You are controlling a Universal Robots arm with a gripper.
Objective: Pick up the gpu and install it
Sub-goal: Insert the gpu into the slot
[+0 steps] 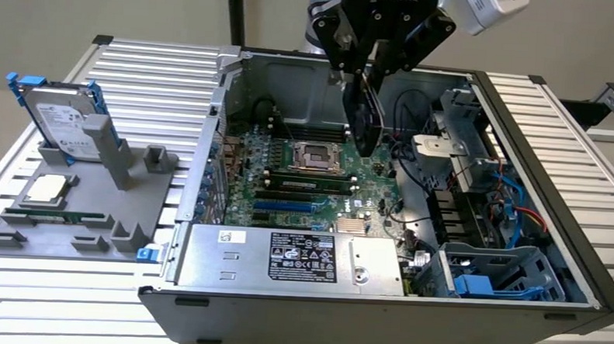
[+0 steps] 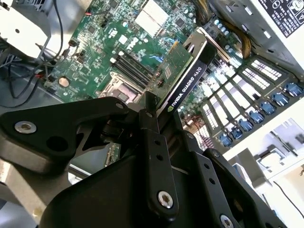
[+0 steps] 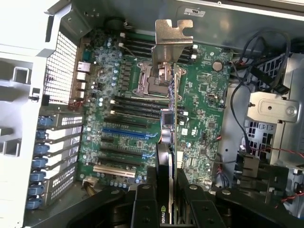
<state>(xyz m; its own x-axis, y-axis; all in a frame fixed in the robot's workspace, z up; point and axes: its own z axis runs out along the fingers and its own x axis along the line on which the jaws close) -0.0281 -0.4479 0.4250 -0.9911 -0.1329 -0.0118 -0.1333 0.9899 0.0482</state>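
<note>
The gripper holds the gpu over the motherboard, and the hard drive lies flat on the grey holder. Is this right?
No: the exterior view shows the hard drive standing upright in the grey holder. The gripper holds the gpu over the motherboard.

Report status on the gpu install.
Gripper shut on gpu. Card hangs above motherboard inside open case, not seated. No obstruction seen beneath it.

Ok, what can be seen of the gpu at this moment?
The gpu is a flat green circuit-board card with a black cooler block on one face and a silver metal bracket at its far end. The pincer clamps its opposite end, holding it on edge over the motherboard inside the open case.
</note>
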